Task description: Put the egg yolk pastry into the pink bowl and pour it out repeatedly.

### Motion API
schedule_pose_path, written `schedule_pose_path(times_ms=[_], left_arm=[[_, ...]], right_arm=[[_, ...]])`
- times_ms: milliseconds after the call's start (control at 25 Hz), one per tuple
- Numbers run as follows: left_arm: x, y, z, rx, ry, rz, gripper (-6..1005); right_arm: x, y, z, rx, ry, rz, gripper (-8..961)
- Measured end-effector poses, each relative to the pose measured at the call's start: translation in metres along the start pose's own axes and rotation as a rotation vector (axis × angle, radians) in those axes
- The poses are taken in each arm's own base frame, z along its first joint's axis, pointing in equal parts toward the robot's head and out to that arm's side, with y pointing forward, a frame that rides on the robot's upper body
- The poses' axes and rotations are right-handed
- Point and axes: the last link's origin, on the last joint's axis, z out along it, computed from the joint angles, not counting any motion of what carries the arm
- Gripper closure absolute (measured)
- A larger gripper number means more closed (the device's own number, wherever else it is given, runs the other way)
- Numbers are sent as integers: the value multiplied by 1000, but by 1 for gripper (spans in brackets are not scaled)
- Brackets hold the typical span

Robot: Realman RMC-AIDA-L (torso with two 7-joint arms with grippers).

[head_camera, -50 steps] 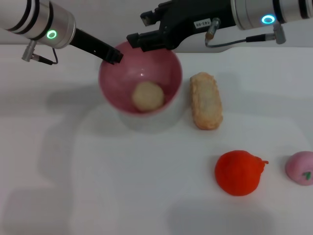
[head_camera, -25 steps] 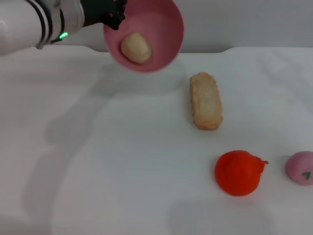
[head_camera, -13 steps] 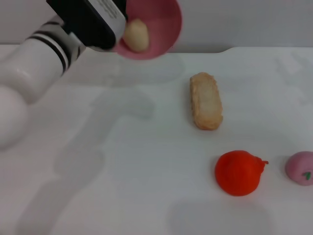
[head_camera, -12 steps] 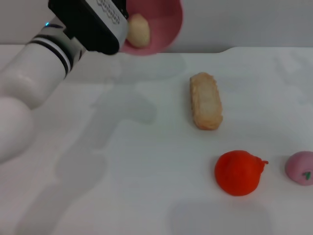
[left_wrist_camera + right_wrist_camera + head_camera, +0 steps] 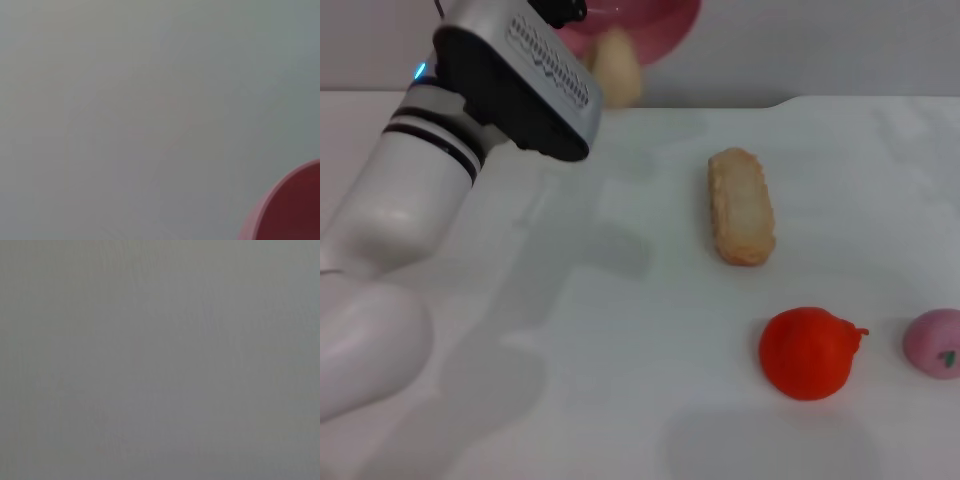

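My left arm fills the left of the head view, and its gripper at the top edge is shut on the rim of the pink bowl. The bowl is held high above the table's back and tipped over. The egg yolk pastry, a pale beige ball, is blurred just below the bowl's lower rim, out of the bowl and in the air. A curved piece of the pink bowl also shows in the left wrist view. My right gripper is out of view, and its wrist view shows only plain grey.
A long crusty bread lies on the white table right of centre. A red round fruit and a small pink fruit with a green mark sit at the front right. The table's back edge runs behind the bread.
The left arm has raised the bowl and tipped it further. The pastry slid from inside the bowl to below its rim. The right arm, seen two seconds ago, has left the view.
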Motion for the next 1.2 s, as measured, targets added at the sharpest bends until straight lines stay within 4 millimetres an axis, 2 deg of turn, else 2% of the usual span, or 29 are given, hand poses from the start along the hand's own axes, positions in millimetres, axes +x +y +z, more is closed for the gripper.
schedule_pose_path(times_ms=[360,600,680,720,800,840,880,920,1080,1120,1160,1200], left_arm=[[6,3,-6,43,45,34,956],[-4,0,7,-38,-21,-120,956],[-7,-3,12,-58,-40,-157,957],[-13,-6,21,-107,-81,-219,957],[-13,-6,21,-107,-81,-219,957],[-25,-15,37,-192,-163,-332,957],[-25,-15,37,-192,-163,-332,957],[-35,-24,51,-278,-240,-416,957],[-35,-24,51,-278,-240,-416,957],[-46,-32,60,-339,-308,-479,957],[-46,-32,60,-339,-308,-479,957],[-62,-50,71,-408,-403,-608,957]], right_arm=[[-5,3,8,-20,-13,-7,347],[-8,16,15,-82,-14,-18,346],[-16,29,19,-151,-22,-22,346],[-22,36,22,-195,-20,-23,346],[-36,52,26,-284,7,-21,346],[-45,61,29,-335,37,-23,346],[-56,72,32,-393,81,-23,346],[-65,83,34,-443,135,-28,346],[-104,136,39,-650,361,-155,346],[-109,147,40,-678,424,-190,346],[-112,159,43,-704,492,-236,346],[-111,168,46,-716,567,-271,347]])
